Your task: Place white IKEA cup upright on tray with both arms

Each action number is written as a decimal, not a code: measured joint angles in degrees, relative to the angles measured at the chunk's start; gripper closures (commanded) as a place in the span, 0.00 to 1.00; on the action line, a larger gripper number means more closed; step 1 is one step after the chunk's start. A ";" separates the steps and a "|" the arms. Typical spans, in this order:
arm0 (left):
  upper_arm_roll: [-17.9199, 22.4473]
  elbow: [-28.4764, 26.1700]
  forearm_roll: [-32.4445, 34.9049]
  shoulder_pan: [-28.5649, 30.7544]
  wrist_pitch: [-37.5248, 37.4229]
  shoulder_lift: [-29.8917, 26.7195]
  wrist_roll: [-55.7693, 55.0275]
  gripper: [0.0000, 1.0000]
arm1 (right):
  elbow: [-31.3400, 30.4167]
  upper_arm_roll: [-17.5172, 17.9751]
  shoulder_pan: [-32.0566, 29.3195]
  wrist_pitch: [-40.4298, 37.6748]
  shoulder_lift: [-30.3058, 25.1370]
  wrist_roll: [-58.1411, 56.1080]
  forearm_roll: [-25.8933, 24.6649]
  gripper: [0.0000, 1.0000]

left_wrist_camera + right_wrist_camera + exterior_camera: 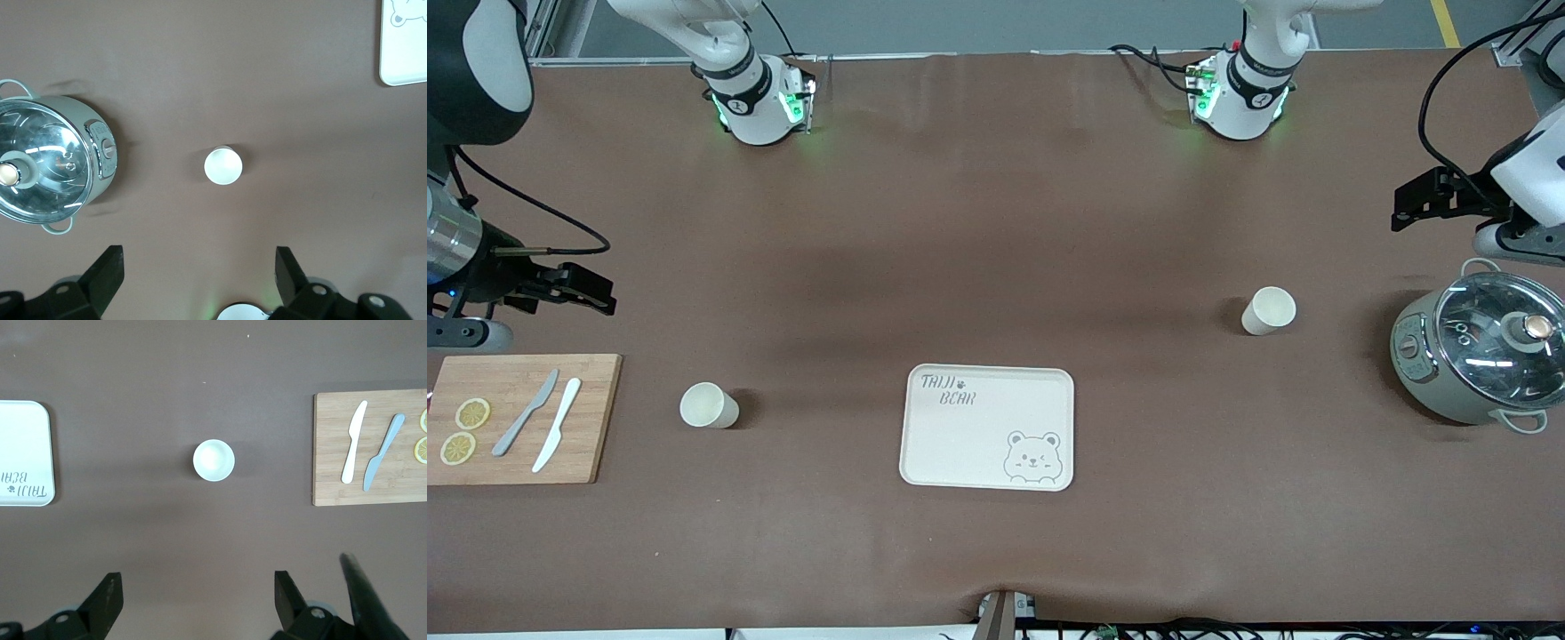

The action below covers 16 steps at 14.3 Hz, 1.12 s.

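Both grippers (596, 293) (1409, 209) raised, fingers (107, 267) spread.

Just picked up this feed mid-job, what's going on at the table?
Nothing is held yet. The tray is bare. One white cup stands on the table near the pot, another white cup beside the cutting board. The left gripper hangs open above the first, the right gripper open above the second.
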 measured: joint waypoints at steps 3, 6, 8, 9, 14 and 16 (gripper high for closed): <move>0.04 0.00 0.32 0.01 0.00 0.05 0.00 0.00 | -0.12 0.00 0.00 0.00 0.00 0.00 0.00 0.00; 0.04 -0.28 0.49 0.01 0.00 0.17 0.04 0.00 | -0.12 0.00 -0.01 0.05 0.00 0.00 0.00 0.00; 0.05 -1.88 0.51 0.09 1.02 0.15 0.26 0.00 | -0.11 -0.06 -0.19 0.41 0.00 0.00 0.00 0.00; 0.14 -4.07 0.51 0.20 3.37 -0.04 0.33 0.00 | -0.11 -0.12 -0.50 0.53 0.00 0.00 0.00 0.00; 0.53 -30.34 0.52 0.74 30.48 -5.50 0.78 0.00 | -0.24 -0.18 -2.29 0.84 0.76 -0.02 0.05 0.00; 0.56 -39.10 0.53 0.82 39.18 -7.04 0.83 0.00 | -0.59 -0.22 -2.67 2.44 3.05 -0.02 0.04 0.00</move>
